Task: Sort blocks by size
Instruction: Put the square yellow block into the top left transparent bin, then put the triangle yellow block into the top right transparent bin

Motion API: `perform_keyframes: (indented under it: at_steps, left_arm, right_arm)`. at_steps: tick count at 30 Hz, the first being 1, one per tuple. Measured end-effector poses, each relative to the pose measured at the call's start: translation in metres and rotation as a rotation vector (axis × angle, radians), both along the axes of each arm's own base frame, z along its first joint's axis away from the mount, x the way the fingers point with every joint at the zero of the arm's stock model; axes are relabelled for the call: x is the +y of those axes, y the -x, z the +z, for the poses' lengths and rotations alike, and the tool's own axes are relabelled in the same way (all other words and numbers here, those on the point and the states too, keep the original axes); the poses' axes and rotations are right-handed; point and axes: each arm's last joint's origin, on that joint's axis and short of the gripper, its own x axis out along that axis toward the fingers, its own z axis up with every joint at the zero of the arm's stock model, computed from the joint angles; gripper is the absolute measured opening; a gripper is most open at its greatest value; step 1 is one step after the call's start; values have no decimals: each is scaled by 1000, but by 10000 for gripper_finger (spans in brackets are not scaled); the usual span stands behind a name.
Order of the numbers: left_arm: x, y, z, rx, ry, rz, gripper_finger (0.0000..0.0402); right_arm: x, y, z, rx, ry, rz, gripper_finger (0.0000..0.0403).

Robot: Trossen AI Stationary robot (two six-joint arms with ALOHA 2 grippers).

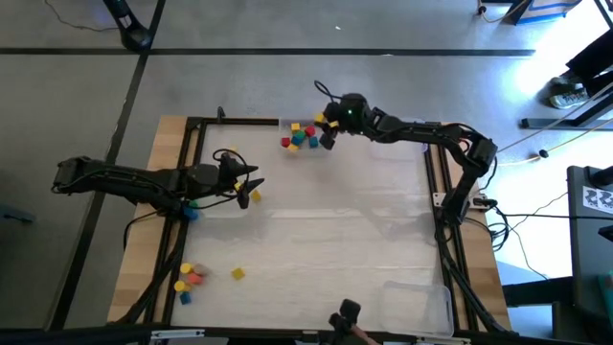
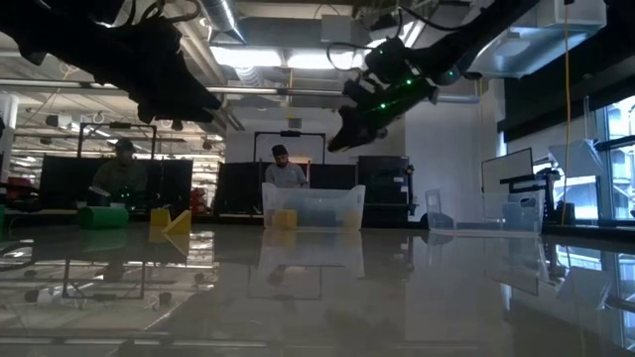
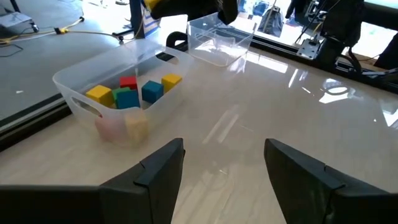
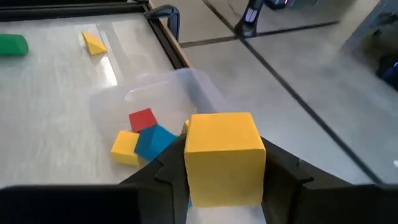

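Note:
A large yellow cube (image 4: pixel 224 146) sits between the fingers of my right gripper (image 4: pixel 224 180), which hangs over a clear tray (image 4: pixel 112 102) at the table's far edge. Red, blue and yellow blocks (image 4: pixel 142 134) lie on the tray's floor; they also show as blocks (image 1: pixel 302 136) in the high view. My left gripper (image 3: pixel 224 168) is open at the table's left side (image 1: pixel 251 182), with nothing between its fingers. A yellow wedge (image 4: pixel 93 42) and a green cylinder (image 4: pixel 12 45) lie on the table near it. My right gripper pinches the yellow cube by two opposite side faces (image 4: pixel 193 168) between its two fingers. The fingers come from the table's right side, slanting down. The cube is lifted clear above the tray and sits upright.
A few loose blocks (image 1: pixel 189 276) and a yellow one (image 1: pixel 237 274) lie near the table's front left. A second clear tray (image 3: pixel 217 40) stands beyond the filled one. A black frame (image 1: pixel 192 144) borders the work surface. People show in the room behind (image 2: pixel 286 169).

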Motion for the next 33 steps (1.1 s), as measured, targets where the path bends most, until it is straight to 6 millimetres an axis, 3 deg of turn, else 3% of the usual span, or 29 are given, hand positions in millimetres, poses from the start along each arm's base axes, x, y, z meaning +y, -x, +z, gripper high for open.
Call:
perform_keyframes:
  at_steps: [7,18,27,33]
  left_arm:
    - [0,0,0,6,-2,-1,212]
    - [0,3,-8,84,12,3,212]
    - [-2,15,-28,294,86,49,212]
    - [-3,9,-39,395,50,22,212]
  right_arm:
    - [2,2,-5,-15,-90,-43,173]
    - [5,0,-6,-15,-95,-28,249]
    - [13,-4,-8,15,-97,30,255]
    - [14,-3,-9,25,-101,30,255]
